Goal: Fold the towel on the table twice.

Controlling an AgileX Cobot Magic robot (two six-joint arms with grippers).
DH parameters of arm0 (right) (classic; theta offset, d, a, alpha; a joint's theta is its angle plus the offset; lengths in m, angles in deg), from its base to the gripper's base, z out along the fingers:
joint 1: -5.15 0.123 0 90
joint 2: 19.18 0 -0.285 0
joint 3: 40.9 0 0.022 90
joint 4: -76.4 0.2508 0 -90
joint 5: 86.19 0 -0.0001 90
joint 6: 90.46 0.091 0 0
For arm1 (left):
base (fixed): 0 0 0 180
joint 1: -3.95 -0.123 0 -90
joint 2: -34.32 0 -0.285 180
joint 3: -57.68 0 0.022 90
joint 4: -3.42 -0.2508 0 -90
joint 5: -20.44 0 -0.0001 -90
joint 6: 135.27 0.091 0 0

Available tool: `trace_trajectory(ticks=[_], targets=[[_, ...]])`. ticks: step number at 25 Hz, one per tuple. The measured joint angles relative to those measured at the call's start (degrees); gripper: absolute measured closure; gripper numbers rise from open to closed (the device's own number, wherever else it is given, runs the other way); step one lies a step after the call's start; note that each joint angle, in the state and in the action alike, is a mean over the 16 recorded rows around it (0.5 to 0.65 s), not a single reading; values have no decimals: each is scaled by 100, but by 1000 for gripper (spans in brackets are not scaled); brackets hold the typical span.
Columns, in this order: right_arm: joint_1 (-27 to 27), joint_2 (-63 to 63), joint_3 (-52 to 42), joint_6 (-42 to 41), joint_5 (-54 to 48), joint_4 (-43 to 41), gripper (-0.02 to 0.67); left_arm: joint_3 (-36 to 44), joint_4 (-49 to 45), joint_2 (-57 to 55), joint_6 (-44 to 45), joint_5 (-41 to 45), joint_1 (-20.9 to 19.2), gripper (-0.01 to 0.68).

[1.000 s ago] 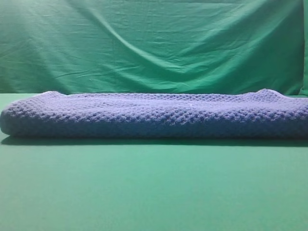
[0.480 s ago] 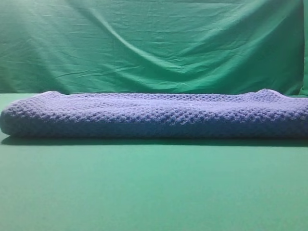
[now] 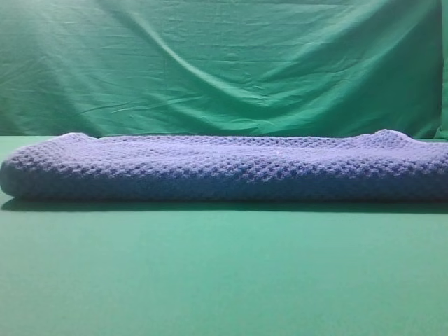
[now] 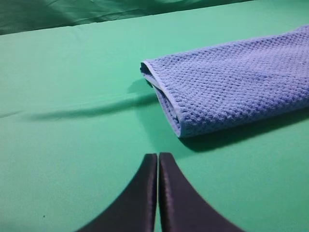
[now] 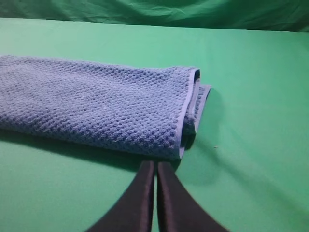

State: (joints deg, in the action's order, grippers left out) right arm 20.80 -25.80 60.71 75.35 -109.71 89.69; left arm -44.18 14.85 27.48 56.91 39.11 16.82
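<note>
Left gripper (image 4: 158, 159): nearest in the left wrist view, 2 dark fingers pressed together, holding nothing, tips over bare table just short of the towel's end.
Right gripper (image 5: 155, 166): nearest in the right wrist view, 2 dark fingers pressed together, holding nothing, tips just at the towel's near edge by its corner; whether they touch it cannot be told.
Table (image 3: 224, 280): smooth green surface, bare in front of the towel in the exterior high view.
Towel (image 3: 224, 168): blue-grey waffle weave, lying folded into a long flat band across the table, running past the right edge of the view; stacked layers with pale hems show at both ends.
Backdrop cloth (image 3: 224, 63): farthest, wrinkled green fabric hanging behind the table.
</note>
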Motion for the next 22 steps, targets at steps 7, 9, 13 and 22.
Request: trace_trajectory(ticks=[7,9,13,22], targets=[[0,0,-18,2,89,-1,649,-4,-36,-8,1,109,0,673],[0,0,-19,2,92,2,649,-6,-36,-9,1,109,0,673],[-5,0,-20,2,97,7,649,-6,-35,-9,1,109,-7,673],[-293,0,-22,2,101,16,649,-6,-26,-9,1,113,-368,673]])
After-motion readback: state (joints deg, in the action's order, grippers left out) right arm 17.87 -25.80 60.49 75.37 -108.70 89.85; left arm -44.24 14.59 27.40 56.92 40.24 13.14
